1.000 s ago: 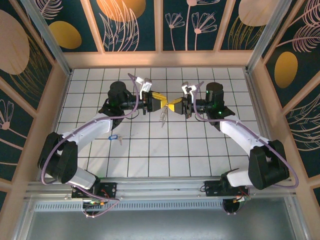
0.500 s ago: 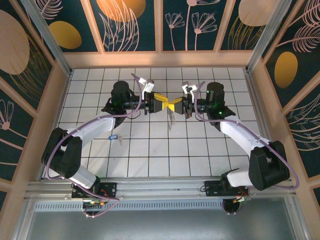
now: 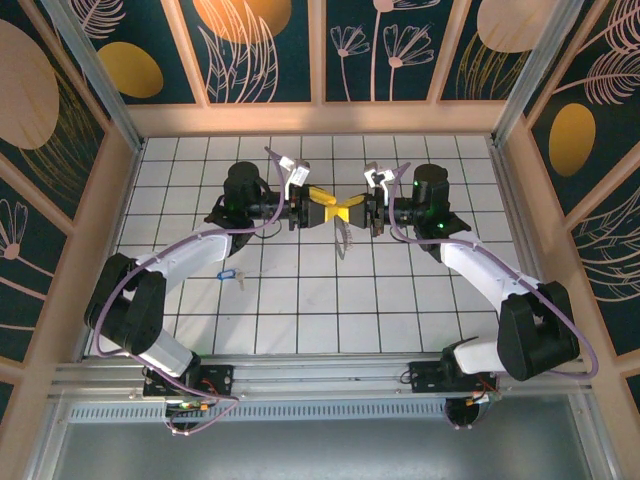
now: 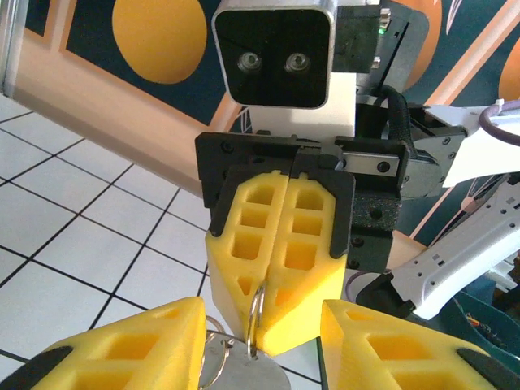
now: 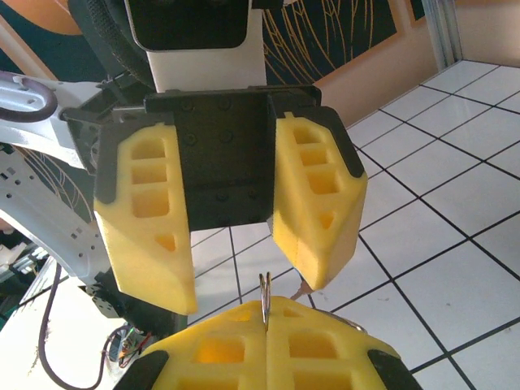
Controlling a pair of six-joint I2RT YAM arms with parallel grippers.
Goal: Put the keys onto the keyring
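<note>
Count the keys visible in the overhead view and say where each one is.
2: a blue-headed key lies on the white tiled table left of centre; a pale metal key hangs from the thin metal ring pinched in the right hand. More may hide behind it.

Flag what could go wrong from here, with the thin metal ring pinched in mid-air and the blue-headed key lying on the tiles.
1. The thin metal ring is pinched at the very tips of the right gripper's yellow pads, and the left gripper is open. The ring may twist or slip out and drop.
2. The small blue-headed key lies flat on the white tiled table, away from the ring. It looks hard to grasp cleanly.
</note>
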